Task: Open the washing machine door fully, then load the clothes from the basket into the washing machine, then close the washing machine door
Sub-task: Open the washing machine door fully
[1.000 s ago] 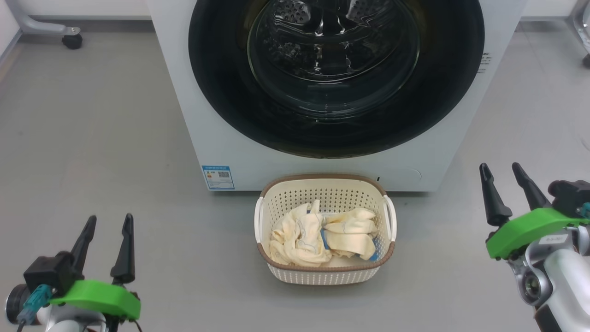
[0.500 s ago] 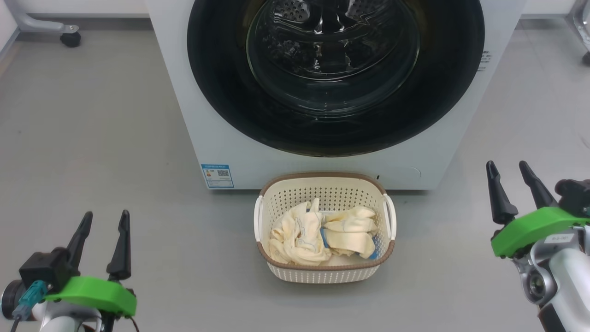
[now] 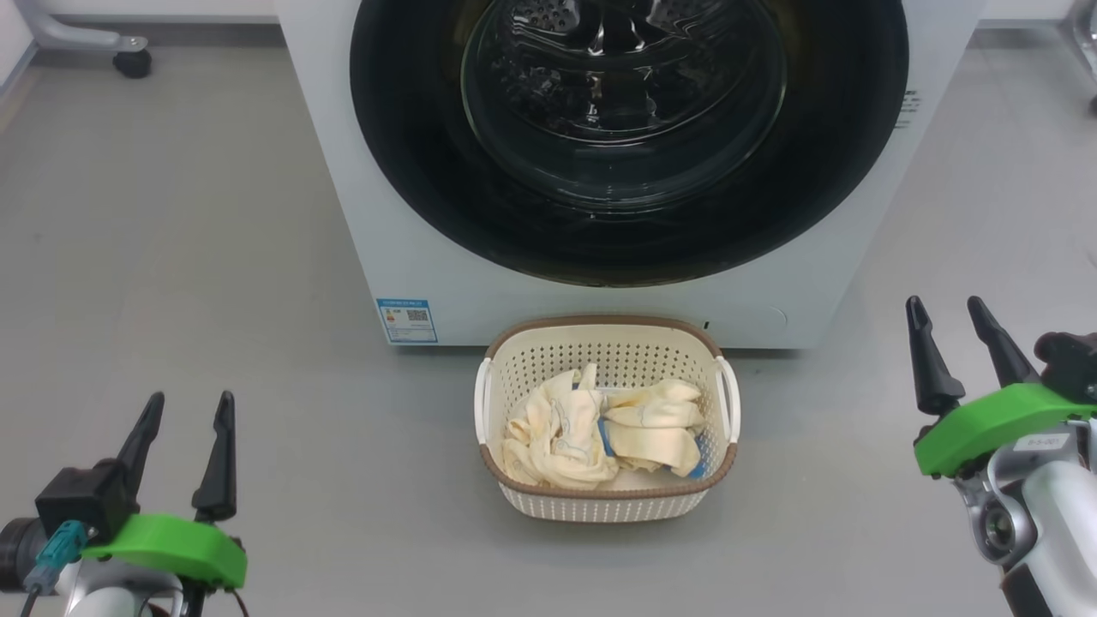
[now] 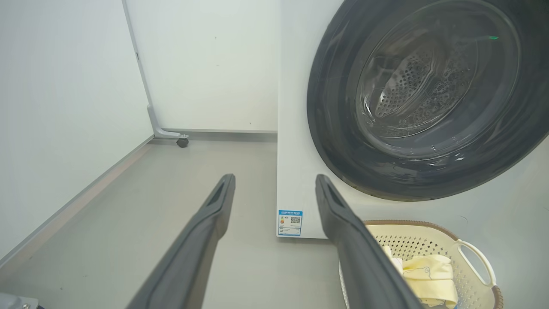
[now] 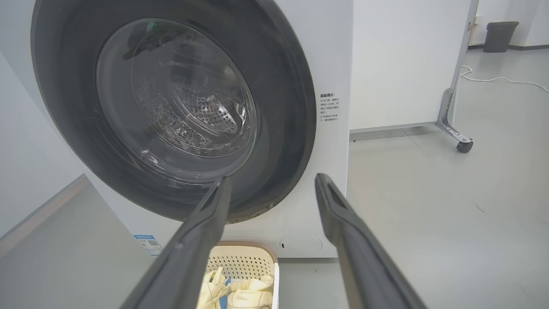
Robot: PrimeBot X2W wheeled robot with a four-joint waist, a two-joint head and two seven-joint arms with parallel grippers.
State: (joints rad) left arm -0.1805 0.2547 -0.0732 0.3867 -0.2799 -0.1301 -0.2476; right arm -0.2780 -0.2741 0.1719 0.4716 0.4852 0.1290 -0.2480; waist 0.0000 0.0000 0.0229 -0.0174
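Left gripper and right gripper: jaws spread, empty, held low and well apart. The washing machine door is shut, ahead between them. The basket holds the clothes between my jaws, just before the washing machine, handy for loading, I judge.
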